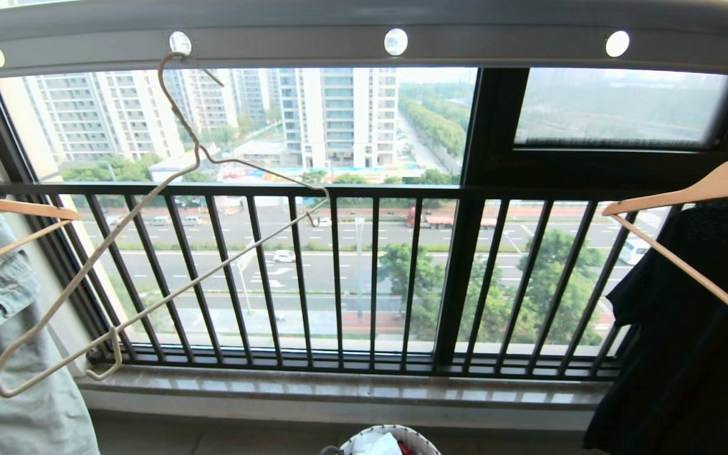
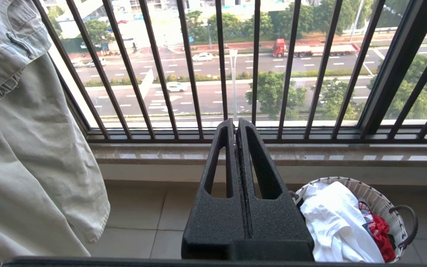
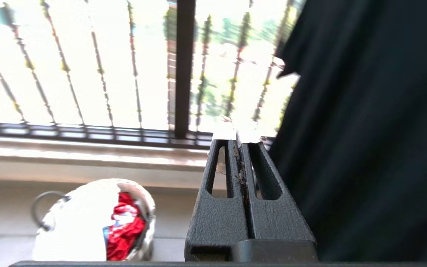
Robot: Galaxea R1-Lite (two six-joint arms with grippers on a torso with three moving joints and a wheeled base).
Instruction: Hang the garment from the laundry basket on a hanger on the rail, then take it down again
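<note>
The white garment lies crumpled in the round woven laundry basket on the tiled floor under the window; the basket's rim just shows at the bottom of the head view. The bare cream wire hanger hangs tilted by its hook from a hole in the grey rail overhead. My left gripper is shut and empty, beside the basket. My right gripper is shut and empty too, close to a black garment, with the laundry basket on its other side. Neither arm shows in the head view.
A pale green denim garment hangs on a wooden hanger at the left. A black garment on another wooden hanger hangs at the right. Something red lies in the basket too. The black barred window railing and stone sill stand ahead.
</note>
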